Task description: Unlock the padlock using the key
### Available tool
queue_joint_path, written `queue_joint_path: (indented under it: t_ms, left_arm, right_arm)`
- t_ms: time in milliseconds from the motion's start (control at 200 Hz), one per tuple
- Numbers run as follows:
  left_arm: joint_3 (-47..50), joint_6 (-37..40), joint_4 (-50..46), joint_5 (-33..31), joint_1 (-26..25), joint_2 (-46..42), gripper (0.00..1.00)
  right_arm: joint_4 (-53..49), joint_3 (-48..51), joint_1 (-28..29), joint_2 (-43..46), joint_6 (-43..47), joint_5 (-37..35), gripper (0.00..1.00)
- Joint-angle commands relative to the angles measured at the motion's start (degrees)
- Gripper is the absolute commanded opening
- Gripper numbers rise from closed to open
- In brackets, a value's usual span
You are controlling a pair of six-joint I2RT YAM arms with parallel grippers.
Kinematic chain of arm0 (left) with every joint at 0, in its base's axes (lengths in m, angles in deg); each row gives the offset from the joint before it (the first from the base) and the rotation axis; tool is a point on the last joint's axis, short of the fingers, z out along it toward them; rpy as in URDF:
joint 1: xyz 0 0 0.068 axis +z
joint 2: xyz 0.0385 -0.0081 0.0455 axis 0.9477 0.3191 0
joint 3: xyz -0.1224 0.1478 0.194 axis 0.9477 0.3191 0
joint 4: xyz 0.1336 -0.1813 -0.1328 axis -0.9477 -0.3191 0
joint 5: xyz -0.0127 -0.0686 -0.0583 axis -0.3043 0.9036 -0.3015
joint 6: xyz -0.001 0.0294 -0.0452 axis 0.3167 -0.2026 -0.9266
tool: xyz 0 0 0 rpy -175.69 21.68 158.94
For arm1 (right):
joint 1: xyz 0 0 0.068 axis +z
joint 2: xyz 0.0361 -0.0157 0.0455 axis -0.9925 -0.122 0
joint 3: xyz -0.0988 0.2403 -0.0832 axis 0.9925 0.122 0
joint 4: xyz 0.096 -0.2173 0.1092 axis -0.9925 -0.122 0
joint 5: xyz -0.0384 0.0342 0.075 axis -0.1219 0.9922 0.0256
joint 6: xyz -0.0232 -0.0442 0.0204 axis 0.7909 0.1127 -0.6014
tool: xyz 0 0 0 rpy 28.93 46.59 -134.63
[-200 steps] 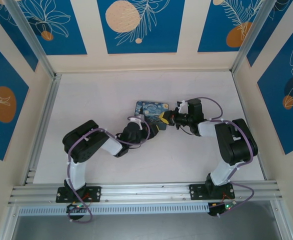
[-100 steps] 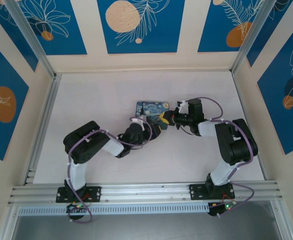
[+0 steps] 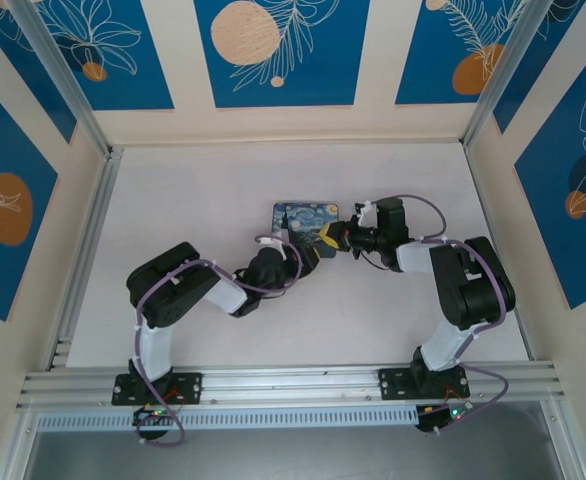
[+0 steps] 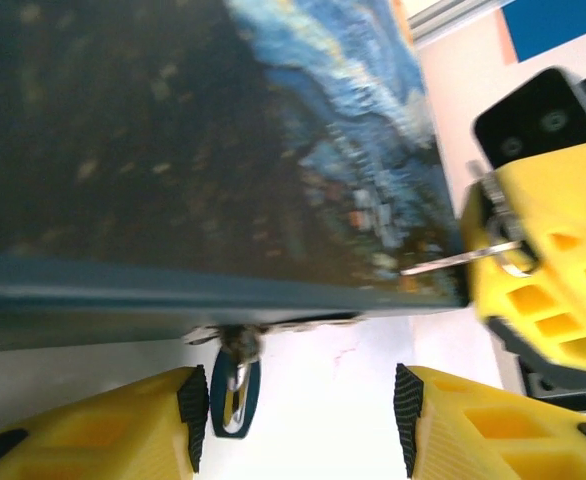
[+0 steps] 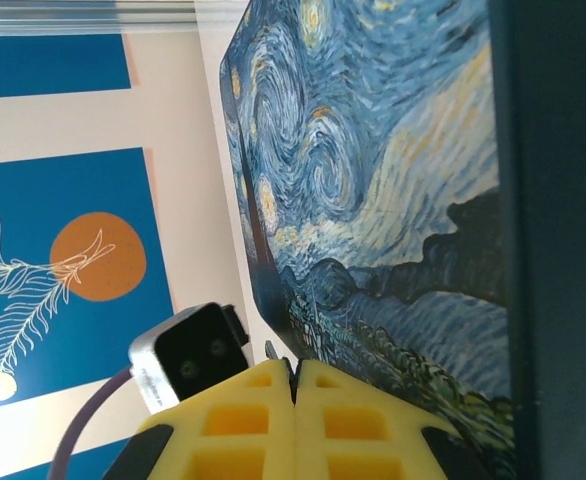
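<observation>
The padlock [image 4: 235, 392], small and dark blue-green, hangs from the clasp on the front edge of the starry-night tin [image 4: 173, 150]. My left gripper [image 4: 301, 412] is open around it, with the padlock close against the left pad [image 4: 195, 415] and a wide gap to the right pad [image 4: 408, 415]. My right gripper [image 5: 295, 365] is shut on the key. The thin silvery key [image 4: 461, 259] pokes out of the right gripper's fingers [image 4: 543, 280] toward the tin's corner. From above, both grippers, left [image 3: 311, 259] and right [image 3: 334, 238], meet at the tin's near right corner.
The tin [image 3: 308, 220] lies flat mid-table on the white surface [image 3: 193, 200]. Aluminium rails [image 3: 293, 385] run along the near edge and left side. Blue patterned walls enclose the back and sides.
The left gripper has stayed by the tin's front edge. The right arm has stayed put with the key.
</observation>
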State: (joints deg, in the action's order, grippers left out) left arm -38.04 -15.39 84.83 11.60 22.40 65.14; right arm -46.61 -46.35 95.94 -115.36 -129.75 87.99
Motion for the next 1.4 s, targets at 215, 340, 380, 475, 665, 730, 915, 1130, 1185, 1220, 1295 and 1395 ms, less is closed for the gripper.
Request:
queue_joint_path:
  t_ms: [215, 340, 380, 475, 665, 730, 915, 1130, 1185, 1220, 1295, 1395]
  left_arm:
    - [-0.7, -0.9, -2.6, -3.1, -0.7, 2.7, 0.57]
    - [-2.1, 0.2, -5.9, -3.8, -0.7, 2.8, 0.54]
    - [-2.8, 0.8, -8.1, -4.6, -0.8, 2.6, 0.53]
    - [-4.5, 2.8, -13.4, -6.9, -1.0, 1.9, 0.51]
    - [-7.4, 5.0, -19.0, -8.7, -1.0, 2.1, 0.44]
    - [-7.6, 5.0, -19.1, -9.0, -1.0, 2.2, 0.39]
    - [-7.8, 5.0, -19.3, -9.3, -1.0, 2.1, 0.33]
    - [-8.2, 4.8, -18.6, -8.8, -1.0, 2.4, 0.25]
    - [-8.5, 4.9, -18.6, -8.5, -1.0, 2.4, 0.23]
    - [-8.5, 4.9, -18.5, -8.4, -1.0, 2.4, 0.22]
    - [-8.6, 4.7, -18.5, -8.4, -1.0, 2.3, 0.19]
    - [-8.7, 4.5, -18.4, -8.0, -1.0, 2.4, 0.15]
  right_arm:
    - [-0.7, -0.9, -0.9, -0.4, 1.0, 1.7, 0.0]
    - [-0.6, -0.8, -1.1, -0.7, 1.0, 1.8, 0.0]
    - [-0.5, -0.7, -1.2, -0.7, 1.1, 1.8, 0.0]
    - [-0.3, -0.7, -1.1, -0.9, 0.9, 1.8, 0.0]
    - [-0.1, -1.0, -1.1, -1.1, 0.8, 1.9, 0.0]
    - [-0.1, -1.0, -1.1, -1.3, 0.8, 1.9, 0.0]
    - [0.0, -1.0, -1.2, -1.6, 0.7, 1.9, 0.0]
    - [0.0, -1.0, -1.2, -1.8, 0.8, 2.0, 0.0]
    - [0.0, -1.0, -1.3, -1.8, 0.8, 2.0, 0.0]
    - [0.0, -1.0, -1.3, -1.8, 0.8, 1.9, 0.0]
    - [0.0, -1.0, -1.3, -1.8, 0.8, 2.0, 0.0]
    - [-0.1, -1.2, -1.3, -1.9, 0.6, 2.0, 0.0]
